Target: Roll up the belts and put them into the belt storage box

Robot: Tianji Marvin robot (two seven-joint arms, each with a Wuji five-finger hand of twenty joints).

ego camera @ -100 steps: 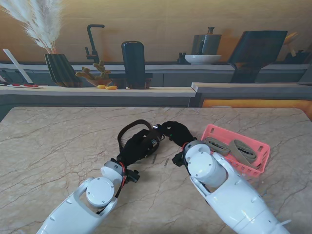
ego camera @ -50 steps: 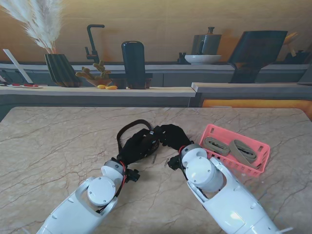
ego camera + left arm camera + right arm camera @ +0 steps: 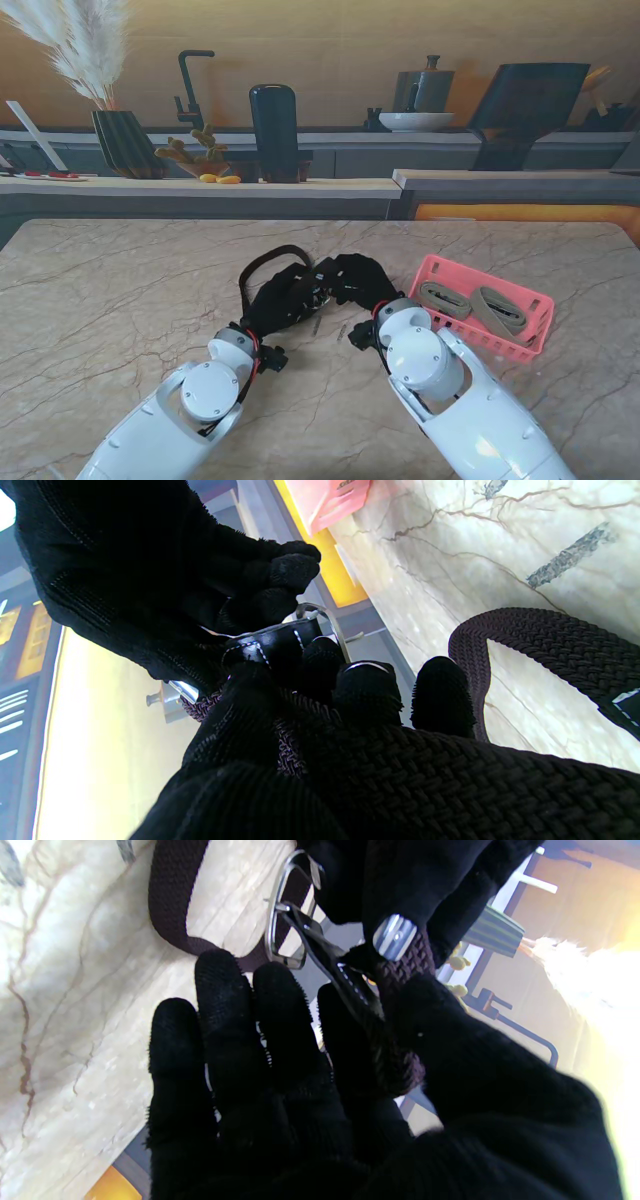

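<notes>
A dark brown braided belt loops on the marble table, farther from me than my hands. My left hand and right hand meet at its buckle end, both in black gloves. In the left wrist view the belt runs over my left hand's fingers, which are closed around the strap near the metal buckle. In the right wrist view my right hand's fingers and thumb are partly open around the leather end beside the buckle. The pink storage box stands to the right.
Two rolled beige belts lie inside the pink box. A small dark piece lies on the table between my arms. A counter with a vase, a faucet and dishes runs behind the table's far edge.
My right arm swung left toward the left hand, then eased back slightly. The two hands now sit closer together over the buckle end. The belt loop stayed roughly in place.
</notes>
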